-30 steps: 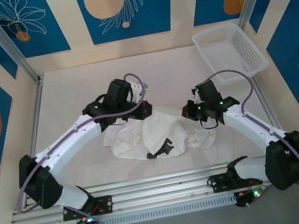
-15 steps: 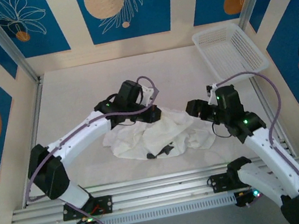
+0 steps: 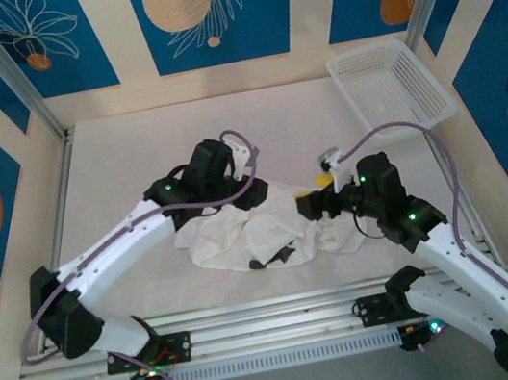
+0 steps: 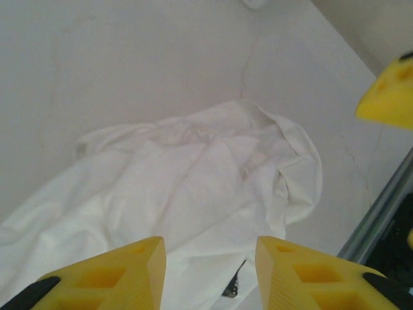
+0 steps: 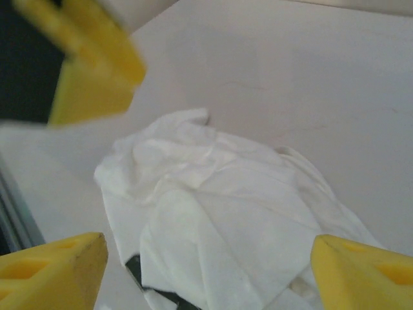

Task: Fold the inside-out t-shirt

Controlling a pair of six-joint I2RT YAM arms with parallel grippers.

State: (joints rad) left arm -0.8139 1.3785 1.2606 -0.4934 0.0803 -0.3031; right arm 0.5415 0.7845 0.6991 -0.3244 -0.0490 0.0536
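The left gripper hangs just over the far edge of the inside-out t-shirt, jaws parted and empty. The shirt lies crumpled on the table between both arms. At its right side hovers the right gripper, jaws spread wide, holding nothing.

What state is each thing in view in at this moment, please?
t-shirt: crumpled in a heap on the table, not folded, held by neither gripper.
left gripper: open, over the t-shirt, holding nothing.
right gripper: wide open, over the t-shirt, holding nothing.
mesh basket: upright, empty, at the table's far right corner.
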